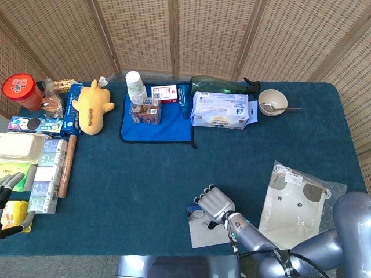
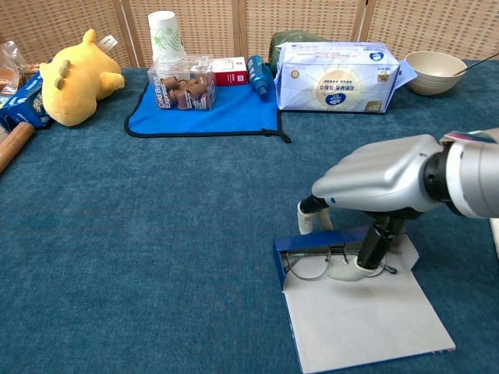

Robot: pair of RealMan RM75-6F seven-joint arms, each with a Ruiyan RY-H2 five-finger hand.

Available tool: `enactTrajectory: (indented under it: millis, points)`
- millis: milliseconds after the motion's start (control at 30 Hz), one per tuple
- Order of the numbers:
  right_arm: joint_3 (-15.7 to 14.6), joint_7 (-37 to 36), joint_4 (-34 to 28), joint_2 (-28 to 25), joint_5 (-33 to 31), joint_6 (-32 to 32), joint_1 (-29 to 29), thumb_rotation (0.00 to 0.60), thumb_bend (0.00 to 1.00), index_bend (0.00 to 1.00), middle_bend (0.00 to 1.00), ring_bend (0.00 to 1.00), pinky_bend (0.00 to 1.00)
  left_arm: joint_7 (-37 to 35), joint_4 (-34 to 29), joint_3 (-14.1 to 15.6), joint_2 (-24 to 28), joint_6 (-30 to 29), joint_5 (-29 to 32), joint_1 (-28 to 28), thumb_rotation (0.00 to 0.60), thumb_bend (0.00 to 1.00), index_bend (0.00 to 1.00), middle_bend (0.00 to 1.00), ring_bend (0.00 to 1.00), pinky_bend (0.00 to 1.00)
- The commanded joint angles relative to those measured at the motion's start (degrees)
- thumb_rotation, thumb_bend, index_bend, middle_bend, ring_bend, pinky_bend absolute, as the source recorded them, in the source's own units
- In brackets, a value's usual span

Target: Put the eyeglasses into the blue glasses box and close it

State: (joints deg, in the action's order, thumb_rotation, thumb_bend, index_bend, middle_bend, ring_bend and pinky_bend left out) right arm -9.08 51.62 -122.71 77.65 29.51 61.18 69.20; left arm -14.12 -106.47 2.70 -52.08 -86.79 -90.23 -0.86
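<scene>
The blue glasses box (image 2: 291,246) (image 1: 191,211) lies open near the table's front edge, its grey lid (image 2: 368,321) flat toward me. The thin-framed eyeglasses (image 2: 309,266) lie inside the box. My right hand (image 2: 376,185) (image 1: 215,203) hovers over the box. Its thumb presses down on the eyeglasses' right lens area, and the fingers sit just behind the box's far wall. My left hand (image 1: 8,186) shows only at the head view's left edge, fingers spread, holding nothing.
A clear bag (image 1: 297,197) lies to the right of the box. Along the back stand a tissue pack (image 2: 335,77), a bowl (image 2: 433,71), a blue cloth (image 2: 210,109) with a cup (image 2: 163,35), and a yellow plush (image 2: 75,77). Packets and a rolling pin (image 1: 66,165) line the left.
</scene>
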Motion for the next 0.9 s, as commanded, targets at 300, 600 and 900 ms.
enactTrajectory:
  millis: [300, 600, 900]
  points:
    - [-2.04, -0.16, -2.13, -1.35, 2.88, 2.59, -2.76, 0.234, 0.33, 0.23, 0.33, 0.22, 0.21, 1.29, -0.90, -0.08, -0.01, 0.57, -0.27, 0.54, 0.600, 0.29, 0.00, 0.08, 0.00, 0.00]
    - [-2.23, -0.41, -1.53, -2.49, 2.72, 2.47, -3.90, 0.228, 0.33, 0.22, 0.33, 0.22, 0.21, 1.59, -1.06, -0.12, -0.09, 0.84, 0.18, 0.68, 0.600, 0.29, 0.00, 0.08, 0.00, 0.00]
    - [-3.73, 0.19, -2.97, -3.06, 2.77, 3.74, -5.61, 0.231, 0.32, 0.22, 0.33, 0.22, 0.21, 1.90, -1.00, -0.44, -0.57, 1.75, 0.03, 1.55, 0.600, 0.29, 0.00, 0.08, 0.00, 0.00]
